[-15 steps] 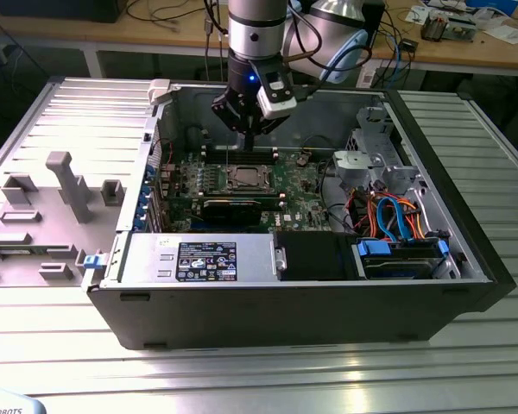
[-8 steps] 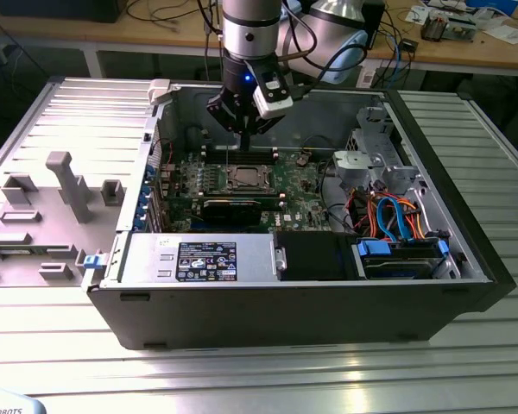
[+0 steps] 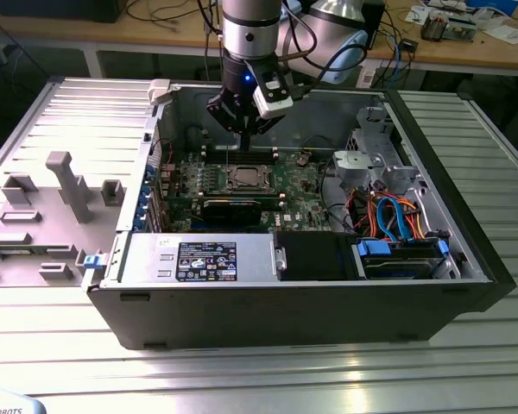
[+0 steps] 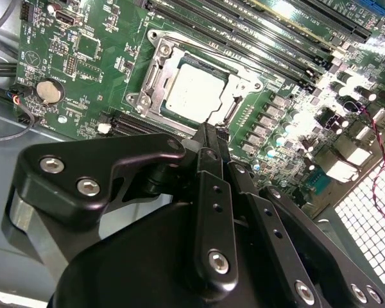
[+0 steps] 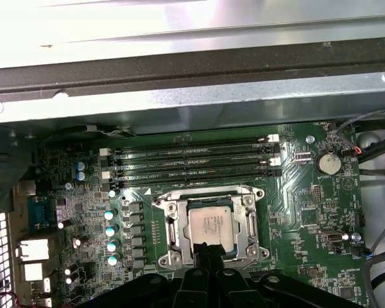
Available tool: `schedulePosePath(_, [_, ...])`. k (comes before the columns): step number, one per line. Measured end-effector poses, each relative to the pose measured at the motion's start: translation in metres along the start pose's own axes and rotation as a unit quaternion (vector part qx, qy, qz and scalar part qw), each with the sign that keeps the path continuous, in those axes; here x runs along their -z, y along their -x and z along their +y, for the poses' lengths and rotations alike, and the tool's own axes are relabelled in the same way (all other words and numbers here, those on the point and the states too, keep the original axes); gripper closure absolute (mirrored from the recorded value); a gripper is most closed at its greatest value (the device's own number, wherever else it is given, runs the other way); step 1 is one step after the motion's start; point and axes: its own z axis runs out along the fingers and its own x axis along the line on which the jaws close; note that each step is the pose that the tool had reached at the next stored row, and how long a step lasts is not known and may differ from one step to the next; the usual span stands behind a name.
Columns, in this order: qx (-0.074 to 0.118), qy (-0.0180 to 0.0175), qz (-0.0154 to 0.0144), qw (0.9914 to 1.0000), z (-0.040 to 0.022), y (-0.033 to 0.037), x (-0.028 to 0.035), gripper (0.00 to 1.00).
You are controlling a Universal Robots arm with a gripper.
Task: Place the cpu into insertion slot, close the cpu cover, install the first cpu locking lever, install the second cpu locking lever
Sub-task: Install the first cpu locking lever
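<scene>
The cpu (image 5: 210, 222) lies flat in the insertion slot (image 5: 169, 255) on the green board; its dull silver top also shows in the second wrist view (image 4: 191, 95). The cpu cover (image 4: 155, 72) lies down around it as a silver frame (image 5: 205, 194). My gripper (image 4: 208, 131) is shut with nothing between its black fingers. Its tips hang just above the socket's edge in both wrist views (image 5: 208, 256). In the exterior view the gripper (image 3: 242, 145) hovers inside the open case, a little behind the socket (image 3: 246, 178). I cannot tell how the locking levers stand.
Black memory slots (image 5: 192, 160) run beside the socket, with a coin cell (image 5: 328, 163) nearby. A long black card (image 3: 233, 207) lies in front of the socket. The case wall (image 3: 168, 112), power supply (image 3: 198, 257) and drive cage with cables (image 3: 388, 207) hem the board in.
</scene>
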Motion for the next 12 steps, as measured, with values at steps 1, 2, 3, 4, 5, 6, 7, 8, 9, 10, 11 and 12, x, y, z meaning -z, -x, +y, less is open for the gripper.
schedulePosePath(1, [0.000, 0.0000, 0.0000, 1.00000, 0.0000, 0.0000, 0.0000, 0.89])
schedulePosePath(2, [0.000, 0.0000, 0.0000, 1.00000, 0.0000, 0.0000, 0.0000, 0.89])
schedulePosePath(3, [0.000, 0.0000, 0.0000, 1.00000, 0.0000, 0.0000, 0.0000, 0.89])
schedulePosePath(4, [0.001, 0.0000, 0.0000, 1.00000, 0.0000, 0.0000, 0.0000, 0.89])
schedulePosePath(5, [0.001, 0.0000, 0.0000, 1.00000, 0.0000, 0.0000, 0.0000, 0.89])
schedulePosePath(6, [0.004, 0.0000, 0.0000, 0.99999, 0.0000, 0.0000, 0.0000, 0.89])
schedulePosePath(7, [0.006, 0.0000, 0.0001, 0.99998, -0.0001, 0.0000, 0.0000, 0.89])
schedulePosePath(8, [0.012, 0.0002, 0.0002, 0.99993, -0.0001, 0.0000, 0.0000, 0.89])
schedulePosePath(9, [0.017, 0.0003, 0.0003, 0.99985, -0.0001, 0.0000, 0.0000, 0.89])
schedulePosePath(10, [0.025, 0.0006, 0.0004, 0.99968, -0.0001, 0.0000, -0.0001, 0.89])
schedulePosePath(11, [0.033, 0.0010, 0.0005, 0.99947, -0.0001, -0.0001, 0.0000, 0.89])
schedulePosePath(12, [0.034, 0.0019, 0.0006, 0.99942, -0.0004, -0.0011, 0.0000, 0.89])
